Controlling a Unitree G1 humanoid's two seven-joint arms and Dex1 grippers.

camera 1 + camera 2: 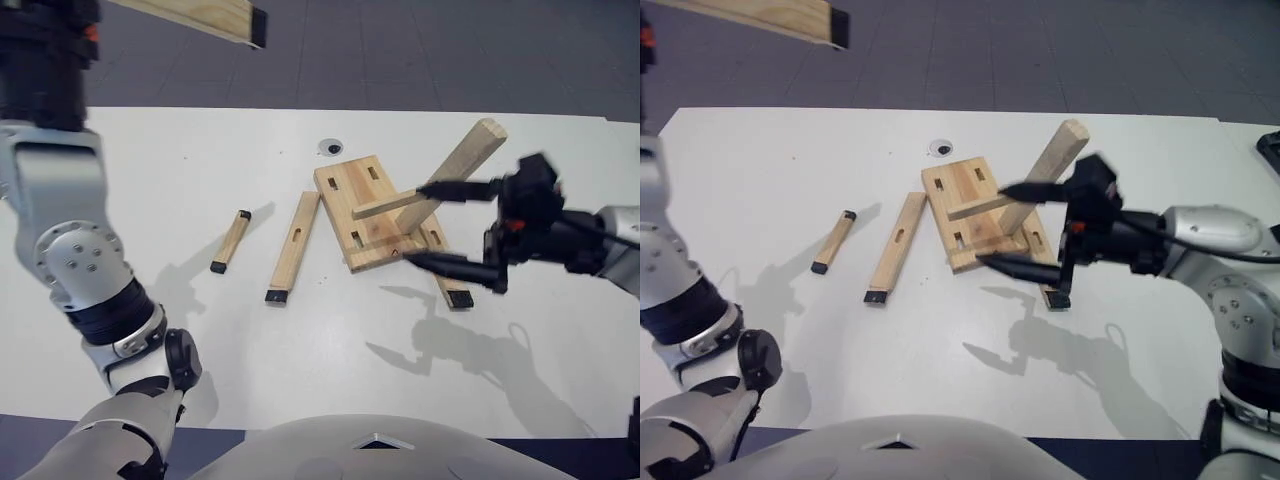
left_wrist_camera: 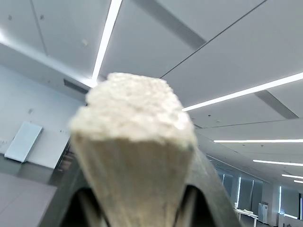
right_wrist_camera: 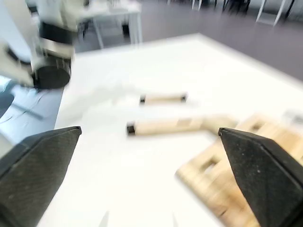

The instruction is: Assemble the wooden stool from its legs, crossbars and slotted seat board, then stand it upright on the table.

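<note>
The right gripper (image 1: 412,224) spreads its black fingers wide beside a tilted leg (image 1: 462,160). This leg seems seated in the seat board (image 1: 345,185), with a crossbar (image 1: 385,206) jutting from it. The left gripper (image 2: 135,203) clamps another leg (image 1: 195,14) high above the table (image 1: 150,180). Assembly looks barely begun (a slotted leg (image 1: 293,245) and a short crossbar (image 1: 231,241) lie loose). The parts are pale, square-cut wood with black end caps.

We take this for a big open-plan lab or office hall: long ceiling strip lights (image 2: 106,42), a white table (image 1: 180,190), dark tiled floor (image 1: 420,50) at twelve o'clock (other desks (image 3: 116,14) stand farther off).
</note>
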